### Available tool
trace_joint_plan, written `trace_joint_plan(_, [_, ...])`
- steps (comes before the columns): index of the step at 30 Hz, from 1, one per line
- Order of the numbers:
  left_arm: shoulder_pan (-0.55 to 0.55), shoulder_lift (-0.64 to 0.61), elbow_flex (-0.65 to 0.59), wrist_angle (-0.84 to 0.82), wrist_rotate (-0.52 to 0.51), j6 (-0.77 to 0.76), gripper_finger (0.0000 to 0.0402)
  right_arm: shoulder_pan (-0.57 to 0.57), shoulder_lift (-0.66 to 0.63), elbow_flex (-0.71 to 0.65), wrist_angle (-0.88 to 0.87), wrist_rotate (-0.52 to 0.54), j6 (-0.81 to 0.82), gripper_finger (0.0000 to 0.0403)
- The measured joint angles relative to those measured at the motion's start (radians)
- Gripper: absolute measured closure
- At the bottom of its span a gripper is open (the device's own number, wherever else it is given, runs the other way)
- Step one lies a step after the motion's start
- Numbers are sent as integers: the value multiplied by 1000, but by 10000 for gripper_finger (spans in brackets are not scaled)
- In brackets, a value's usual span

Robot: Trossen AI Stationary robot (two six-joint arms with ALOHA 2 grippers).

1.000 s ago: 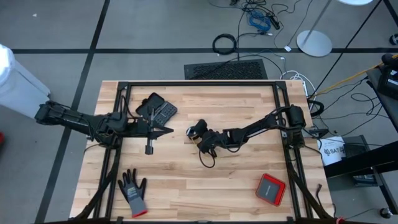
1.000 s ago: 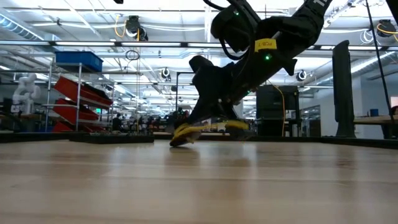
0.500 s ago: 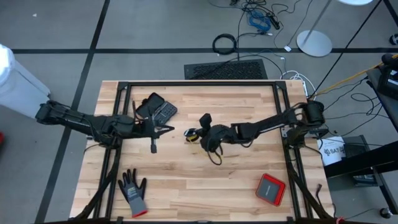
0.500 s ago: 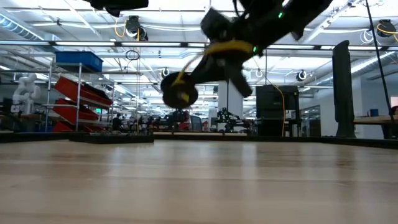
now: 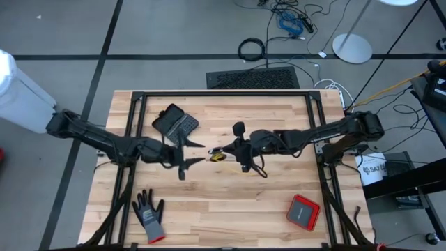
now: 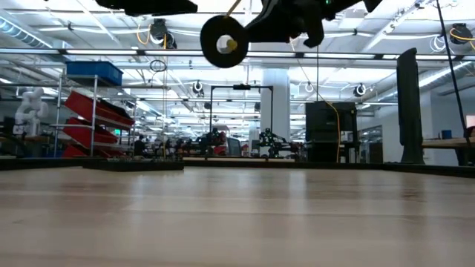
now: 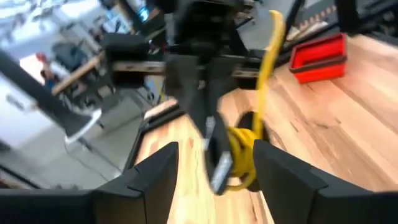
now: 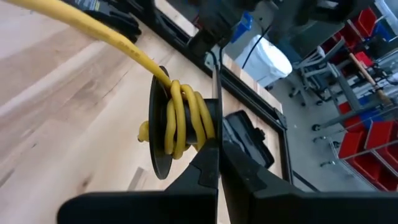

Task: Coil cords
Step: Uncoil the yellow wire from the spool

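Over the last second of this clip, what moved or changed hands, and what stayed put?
The right gripper, shut on the yellow cord, lifted it off the table and carried it up; in the low view its black round part now hangs high. The left gripper moved toward the cord and its jaws opened. The glove, the red case and the black device stayed put.

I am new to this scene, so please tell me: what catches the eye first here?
The yellow cord, wound on a black disc, is held above mid-table by the shut right gripper. The open left gripper faces it closely. A red case lies near the front right corner.
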Motion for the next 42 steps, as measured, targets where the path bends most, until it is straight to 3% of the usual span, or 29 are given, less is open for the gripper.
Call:
trace_joint_plan(9, [-31, 80, 0, 98, -124, 146, 185, 6, -21, 0, -5, -61, -1, 403])
trace_joint_plan(26, [-31, 80, 0, 83, -112, 120, 185, 6, -21, 0, 33, -69, -4, 403])
trace_joint_plan(42, [-25, 152, 0, 87, -134, 124, 256, 6, -21, 0, 31, -18, -9, 403])
